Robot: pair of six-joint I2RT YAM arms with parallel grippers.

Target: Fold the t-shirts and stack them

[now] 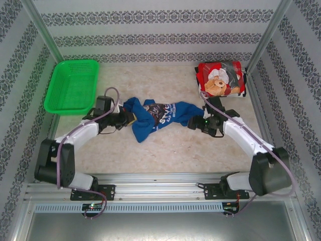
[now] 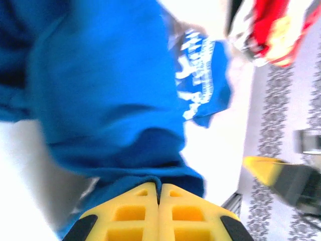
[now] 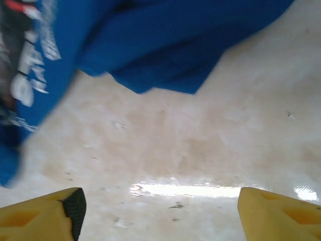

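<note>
Your left pincer (image 1: 124, 118) (image 2: 159, 187) is clenched. Its yellow fingers press flat together with a fold of the blue t-shirt (image 1: 155, 116) (image 2: 100, 90) bunched at their tips, so it grips that shirt at its left end. Your right pincer (image 1: 193, 123) (image 3: 159, 200) stands released at the blue t-shirt's right end. Its jaws are wide apart, with bare desk (image 1: 170, 150) (image 3: 190, 145) between them and the cloth's edge just ahead, not touching.

The blue t-shirt is soft and crumpled, drawn into a long rumpled band. White lettering and a dark print face up, and one loose flap hangs toward the arms' bases. The desk is smooth, pale and marbled, and it shines under the right wrist.

The red t-shirt (image 1: 219, 79) (image 2: 281, 30) lies beyond the blue t-shirt's right end. It is folded into a neat square with its teddy-bear print up, close to the patterned side wall. The green plastic basket (image 1: 72, 85), shallow and mesh-walled, sits beyond the blue t-shirt's left end, well apart from it.

Open desk lies on the near side of the blue t-shirt, and beyond it between the basket and the red t-shirt.
</note>
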